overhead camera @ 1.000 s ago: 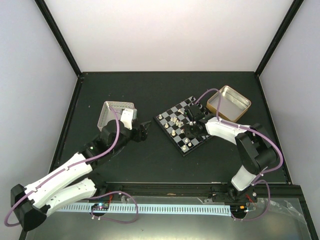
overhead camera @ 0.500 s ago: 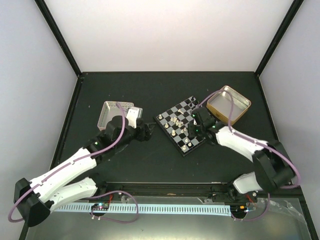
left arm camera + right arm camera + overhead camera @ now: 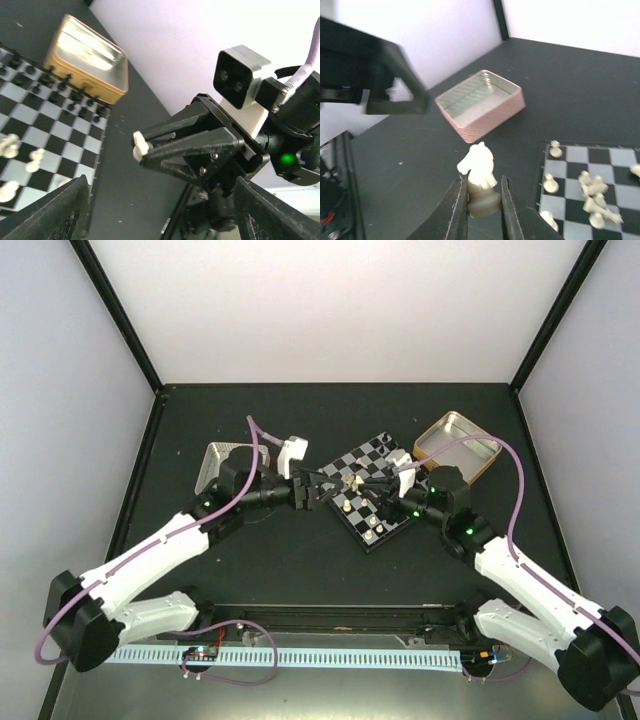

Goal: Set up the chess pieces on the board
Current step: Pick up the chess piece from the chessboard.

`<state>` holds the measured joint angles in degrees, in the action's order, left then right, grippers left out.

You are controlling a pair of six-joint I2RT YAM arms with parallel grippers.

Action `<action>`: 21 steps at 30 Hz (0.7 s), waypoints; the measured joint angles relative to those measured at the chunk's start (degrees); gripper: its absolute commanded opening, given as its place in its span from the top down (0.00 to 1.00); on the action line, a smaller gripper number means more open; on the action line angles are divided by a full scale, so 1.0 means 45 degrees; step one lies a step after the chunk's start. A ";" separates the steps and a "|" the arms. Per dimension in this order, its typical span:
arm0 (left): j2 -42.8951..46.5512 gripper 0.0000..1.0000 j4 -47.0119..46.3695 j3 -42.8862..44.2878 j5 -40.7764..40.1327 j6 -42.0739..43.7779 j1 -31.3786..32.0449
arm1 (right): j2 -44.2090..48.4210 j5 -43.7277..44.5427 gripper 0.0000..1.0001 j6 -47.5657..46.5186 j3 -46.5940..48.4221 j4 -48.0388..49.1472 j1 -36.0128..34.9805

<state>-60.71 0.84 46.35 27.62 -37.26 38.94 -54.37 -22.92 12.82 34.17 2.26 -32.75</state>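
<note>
Right gripper (image 3: 482, 192) is clamped on a white knight (image 3: 480, 167). The jaws pinch its base and the horse head sticks out past the tips. I see the knight held up off the surface, by the left edge of the board (image 3: 365, 453). It isn't standing on any square.

Left gripper (image 3: 319, 487) has its jaws wide apart with nothing in them. It faces the right gripper nose to nose, close but not touching, at the board's left corner.

The board sits turned like a diamond in the middle of the bench (image 3: 300, 560). Cream pieces (image 3: 345, 485) are scattered loosely over its left half. A couple look tipped over, but I can't tell for sure. Black pieces (image 3: 47, 79) are lined up along the edge nearest the gold-sided tin (image 3: 457, 445).

That tin lies open just past the board's far right side. A silver tin (image 3: 215, 465) lies open on the left, behind the left arm's wrist and well apart from the board.
</note>
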 measured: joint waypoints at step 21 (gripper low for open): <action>-0.3716 0.75 -0.0670 0.1962 0.3657 -0.1642 -0.0039 | 0.0350 -0.2050 0.87 -0.1132 -0.0010 0.0291 0.0000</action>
<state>-77.43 -2.17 55.18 44.07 -44.64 38.76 -52.80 -32.14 7.73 34.13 3.57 -32.75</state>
